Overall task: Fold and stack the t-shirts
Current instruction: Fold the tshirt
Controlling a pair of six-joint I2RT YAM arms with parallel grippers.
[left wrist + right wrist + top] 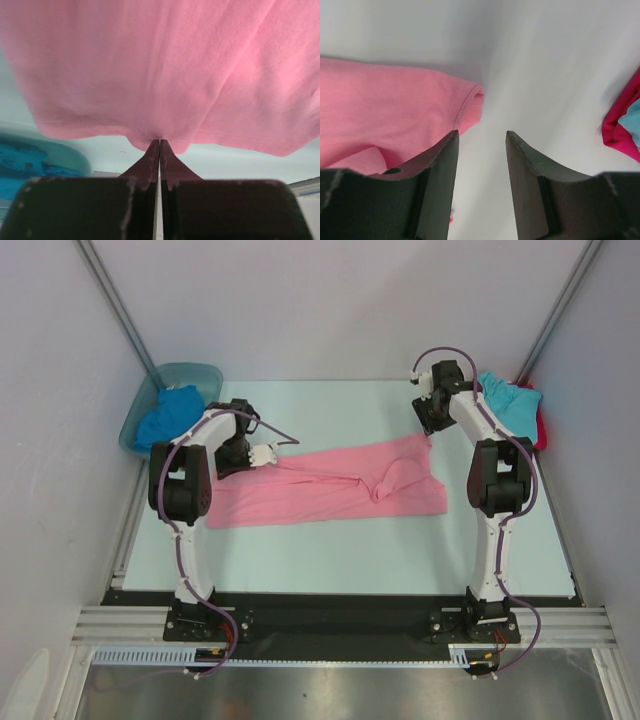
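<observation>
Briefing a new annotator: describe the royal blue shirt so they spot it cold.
In the far left corner of the table sits a translucent tub. The royal blue t-shirt lies crumpled inside it. It is the only shirt in a container; the turquoise one is paler and piled far right.

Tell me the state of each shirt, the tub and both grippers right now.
pink t-shirt: spread out flat, wrinkled, one edge pinched by the left gripper
left gripper: shut on the pink t-shirt
right gripper: open, empty, beside the pink t-shirt's sleeve
royal blue t-shirt: bunched up in the tub
tub: holds the royal blue t-shirt
turquoise t-shirt: lying on the red t-shirt
red t-shirt: mostly covered, only an edge showing
</observation>
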